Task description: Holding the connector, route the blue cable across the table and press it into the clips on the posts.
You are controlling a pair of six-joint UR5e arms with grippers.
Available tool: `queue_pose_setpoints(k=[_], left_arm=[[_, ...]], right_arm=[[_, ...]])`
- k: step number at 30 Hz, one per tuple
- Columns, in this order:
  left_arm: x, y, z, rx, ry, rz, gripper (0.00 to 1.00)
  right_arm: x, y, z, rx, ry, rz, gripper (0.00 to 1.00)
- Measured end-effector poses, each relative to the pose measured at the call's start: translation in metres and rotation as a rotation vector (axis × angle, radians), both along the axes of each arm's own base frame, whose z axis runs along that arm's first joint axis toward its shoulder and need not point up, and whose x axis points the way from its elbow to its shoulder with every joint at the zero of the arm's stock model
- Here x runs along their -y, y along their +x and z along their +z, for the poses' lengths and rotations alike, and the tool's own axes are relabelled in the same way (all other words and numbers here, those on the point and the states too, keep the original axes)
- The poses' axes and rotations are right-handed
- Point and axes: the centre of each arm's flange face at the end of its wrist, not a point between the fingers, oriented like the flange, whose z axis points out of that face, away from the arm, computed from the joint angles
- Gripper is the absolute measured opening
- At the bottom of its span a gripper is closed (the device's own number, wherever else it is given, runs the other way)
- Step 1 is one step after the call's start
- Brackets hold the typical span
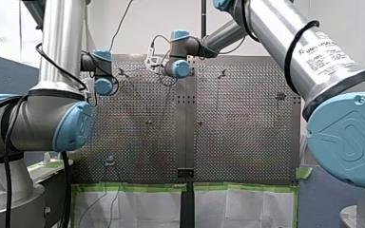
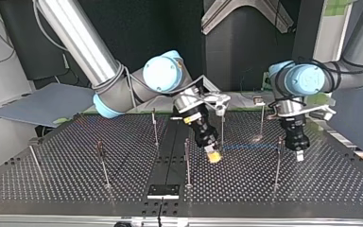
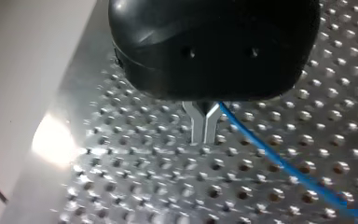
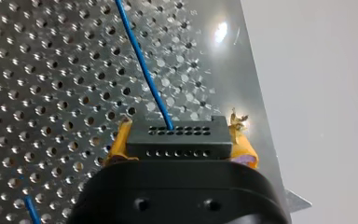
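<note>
Two arms are reaching over the perforated metal tabletop. I am counting seven thin upright metal posts standing on it, spread from the left of the top view to its right. My right gripper, near the middle of that view, is clamping its two yellow pads against the sides of one black rectangular connector with two rows of small holes. One thin blue cable is leaving the connector's face and stretching low over the tabletop toward the right of the top view. There my left gripper is hanging tip-down just beside a post. Its two metal fingers are pressed almost together and the cable is running right past them. I cannot tell whether they are pinching it.
</note>
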Motion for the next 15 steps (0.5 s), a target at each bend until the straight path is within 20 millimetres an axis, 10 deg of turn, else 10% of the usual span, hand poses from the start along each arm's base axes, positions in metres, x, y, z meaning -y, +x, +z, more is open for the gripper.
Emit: queue_pose_setpoints(k=[11, 15], left_arm=[[-0.0038, 0.003, -0.0095, -0.006, -0.059, 0.004, 0.01], [-0.0066, -0.0009, -0.011, -0.018, -0.106, 0.031, 0.45]], right_arm=[[0.0, 0.0005, 0.0029, 0.002, -0.002, -0.009, 0.0], [-0.0017, 0.003, -0.0014, -0.003, 0.002, -0.005, 0.0]])
